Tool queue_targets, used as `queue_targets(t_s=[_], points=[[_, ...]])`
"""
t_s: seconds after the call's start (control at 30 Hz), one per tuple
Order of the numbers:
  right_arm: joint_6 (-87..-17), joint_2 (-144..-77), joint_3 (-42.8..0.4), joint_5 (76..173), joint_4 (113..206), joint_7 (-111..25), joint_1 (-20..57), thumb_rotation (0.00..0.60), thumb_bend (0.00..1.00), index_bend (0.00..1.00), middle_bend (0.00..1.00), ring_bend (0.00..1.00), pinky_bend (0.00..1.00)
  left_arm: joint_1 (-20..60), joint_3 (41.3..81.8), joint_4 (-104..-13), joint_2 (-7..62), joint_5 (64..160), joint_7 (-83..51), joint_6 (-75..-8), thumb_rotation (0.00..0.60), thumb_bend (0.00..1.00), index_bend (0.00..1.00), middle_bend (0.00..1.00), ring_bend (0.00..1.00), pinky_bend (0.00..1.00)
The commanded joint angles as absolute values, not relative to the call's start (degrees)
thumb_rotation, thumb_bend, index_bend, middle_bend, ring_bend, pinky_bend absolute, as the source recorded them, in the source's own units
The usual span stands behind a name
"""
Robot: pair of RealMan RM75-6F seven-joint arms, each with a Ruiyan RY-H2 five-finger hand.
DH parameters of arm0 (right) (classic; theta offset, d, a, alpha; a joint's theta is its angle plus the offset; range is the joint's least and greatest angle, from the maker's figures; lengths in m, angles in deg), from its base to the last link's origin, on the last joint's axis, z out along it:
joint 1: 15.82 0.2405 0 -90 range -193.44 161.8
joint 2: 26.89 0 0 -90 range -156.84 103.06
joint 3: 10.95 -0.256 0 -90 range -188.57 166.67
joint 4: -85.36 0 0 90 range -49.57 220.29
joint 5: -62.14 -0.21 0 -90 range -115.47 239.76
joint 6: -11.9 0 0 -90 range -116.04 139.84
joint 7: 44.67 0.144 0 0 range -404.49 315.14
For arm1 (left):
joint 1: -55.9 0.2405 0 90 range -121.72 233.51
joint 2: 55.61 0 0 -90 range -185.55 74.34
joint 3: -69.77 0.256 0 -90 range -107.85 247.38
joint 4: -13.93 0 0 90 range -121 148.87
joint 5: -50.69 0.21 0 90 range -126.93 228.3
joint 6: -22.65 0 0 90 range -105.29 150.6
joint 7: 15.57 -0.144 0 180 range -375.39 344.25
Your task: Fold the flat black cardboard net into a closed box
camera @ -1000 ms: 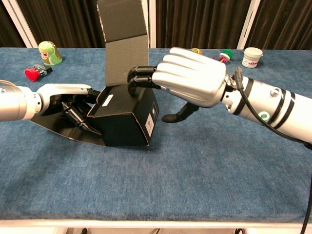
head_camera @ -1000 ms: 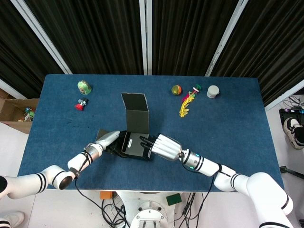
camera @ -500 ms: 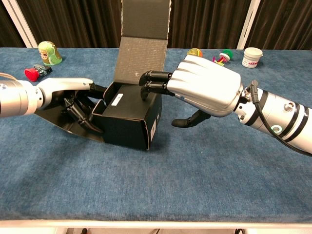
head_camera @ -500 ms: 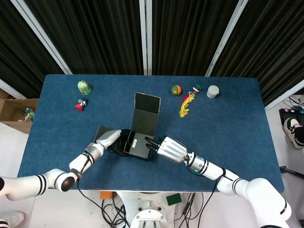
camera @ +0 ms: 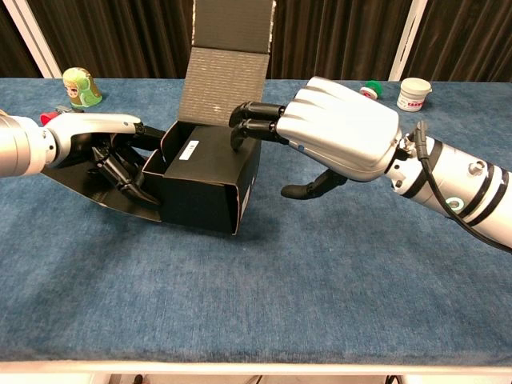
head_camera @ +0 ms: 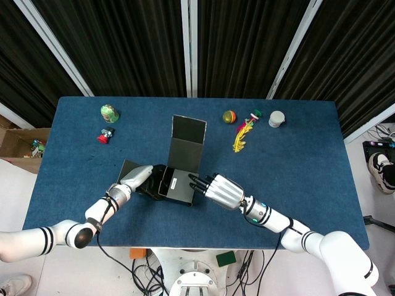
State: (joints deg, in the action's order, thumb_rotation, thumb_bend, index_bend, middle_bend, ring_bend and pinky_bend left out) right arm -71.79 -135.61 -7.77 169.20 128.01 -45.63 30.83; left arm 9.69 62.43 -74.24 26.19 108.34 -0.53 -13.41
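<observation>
Box (camera: 204,188): partly formed, standing near the front middle of the blue counter (head_camera: 308,160). Four walls are up and the inside is open to the top, with a white label stuck to the card. The lid panel (camera: 224,76) rises from the far wall, roughly upright, and ends in a tuck flap (head_camera: 189,128) at its free edge. One side flap (camera: 88,182) on the left lies splayed out on the counter, not folded in.

Right hand (camera: 340,140): on the right side of the box, back of the hand up. Its dark fingertips (camera: 248,126) reach over the right wall at the far corner, just at the foot of the lid panel; the thumb hangs below, clear of the wall. Nothing is enclosed in it; it presses or rests rather than grips, and whether the fingertips actually touch the card cannot be confirmed.

Left hand (camera: 100,148): on the left side, fingers spread against the left wall and over the splayed flap, bracing the box. It holds nothing closed in its grasp.

Judgement: the lid's hinge runs left to right along the far wall, so closing calls for the lid to swing toward the robot. The right hand is the nearer to that hinge, and the lid stands directly beyond and above its fingertips.

Elsewhere: a green doll (head_camera: 109,112), a red toy (head_camera: 104,135), a ball (head_camera: 229,116), a yellow toy (head_camera: 241,137) and a white jar (head_camera: 276,118) sit well apart along the far edge.
</observation>
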Motion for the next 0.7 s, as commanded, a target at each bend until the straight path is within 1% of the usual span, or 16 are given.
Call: queue_targets(t_s=[0.03,0.23,0.33,0.43,0.63,0.7], points=[[-71.0,-136.3,-8.2,168.6,127.6,-45.3,31.1,0.6,0.16,0.3,0.22,0.69,1.0,9.5,62.1,-73.4,26.7,107.3,-0.4,-12.4,0.6,0.0,0.36,0.3,0.6,0.96],[-69.9,-137.2,-8.5,168.5,126.9,-45.3,31.9,0.6,0.16,0.24,0.19,0.69,1.0,9.0,62.3,-72.6,27.5,106.4,-2.3,-11.9,0.599,0.0,0.33,0.3,0.6,0.96],[-68.9,-137.4,-8.3,168.5,126.5,-45.6,32.2,0.6,0.16,0.24,0.19,0.69,1.0,8.9,62.4,-72.6,27.6,106.4,-3.1,-12.0,0.596,0.0,0.31,0.29,0.6,0.96],[-67.8,-137.6,-8.0,168.4,126.3,-46.0,32.5,0.6,0.16,0.24,0.19,0.69,1.0,8.8,62.5,-72.5,27.6,106.7,-3.9,-12.0,0.58,0.0,0.27,0.27,0.6,0.96],[-67.0,-137.6,-7.7,168.4,126.6,-46.6,32.6,0.6,0.16,0.23,0.19,0.69,1.0,9.0,62.5,-72.6,27.7,106.9,-4.3,-12.0,0.48,0.0,0.21,0.24,0.6,0.96],[-67.0,-137.4,-7.6,168.4,126.7,-46.7,32.6,0.6,0.16,0.23,0.19,0.69,1.0,9.1,62.5,-72.7,27.6,107.1,-4.4,-11.9,0.458,0.0,0.2,0.24,0.6,0.96]])
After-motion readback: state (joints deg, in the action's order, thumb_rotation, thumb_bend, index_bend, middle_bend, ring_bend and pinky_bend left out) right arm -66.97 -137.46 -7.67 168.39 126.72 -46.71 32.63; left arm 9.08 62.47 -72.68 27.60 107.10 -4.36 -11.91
